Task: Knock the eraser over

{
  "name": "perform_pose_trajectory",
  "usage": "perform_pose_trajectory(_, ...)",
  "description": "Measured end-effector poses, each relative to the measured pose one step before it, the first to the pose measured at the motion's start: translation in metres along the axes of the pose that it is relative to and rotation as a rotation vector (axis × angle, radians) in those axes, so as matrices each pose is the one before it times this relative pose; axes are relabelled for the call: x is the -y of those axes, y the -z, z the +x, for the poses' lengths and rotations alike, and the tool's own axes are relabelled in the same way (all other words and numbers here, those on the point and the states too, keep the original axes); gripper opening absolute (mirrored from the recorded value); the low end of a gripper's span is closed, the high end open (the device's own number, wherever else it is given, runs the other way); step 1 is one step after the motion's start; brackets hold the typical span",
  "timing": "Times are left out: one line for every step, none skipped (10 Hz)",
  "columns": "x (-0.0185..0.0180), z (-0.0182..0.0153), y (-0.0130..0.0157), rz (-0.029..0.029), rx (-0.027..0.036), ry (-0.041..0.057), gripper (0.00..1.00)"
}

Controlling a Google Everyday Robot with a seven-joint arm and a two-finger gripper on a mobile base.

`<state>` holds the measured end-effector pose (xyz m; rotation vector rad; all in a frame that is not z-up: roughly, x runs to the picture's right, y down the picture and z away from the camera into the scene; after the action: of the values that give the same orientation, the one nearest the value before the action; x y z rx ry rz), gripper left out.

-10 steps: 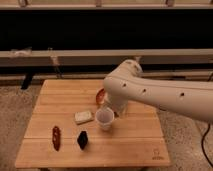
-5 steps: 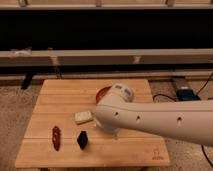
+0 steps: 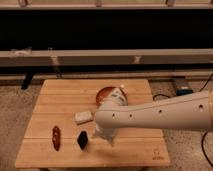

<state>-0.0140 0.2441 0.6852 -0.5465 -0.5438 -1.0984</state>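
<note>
The eraser (image 3: 82, 140) is a small black block that stands upright near the front left of the wooden table (image 3: 60, 90). My gripper (image 3: 101, 134) is at the end of the white arm (image 3: 155, 116), low over the table just right of the eraser. The arm's bulk hides most of the gripper. I cannot tell whether it touches the eraser.
A reddish-brown elongated object (image 3: 56, 137) lies left of the eraser. A flat whitish block (image 3: 84, 117) lies behind the eraser. A reddish-brown round dish (image 3: 104, 94) sits mid-table, partly behind the arm. A dark wall with rails runs behind the table.
The arm has swung forward and left across the table, closer to the eraser, and now covers the translucent cup. The eraser still stands in the same spot.
</note>
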Motion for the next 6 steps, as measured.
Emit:
perform_pose_trajectory(0.00320,-0.00252,-0.00468,0.00428,0.02367,0.00096,0.66)
perform_pose_trajectory(0.00378,-0.00525,-0.00197,0.00140,0.01697,0.00636,0.66)
perform_pose_trajectory(0.00367,-0.00431,-0.00103,0.00167,0.00932,0.00731,0.66)
perform_pose_trajectory(0.00813,-0.00846,-0.00050,0.00294,0.01086,0.01688,0.66)
perform_pose_trajectory(0.01015,-0.00738,-0.00023,0.00368,0.00871,0.01741,0.66)
perform_pose_trajectory(0.00575,-0.00210,-0.00057,0.00274,0.00649,0.00705,0.66)
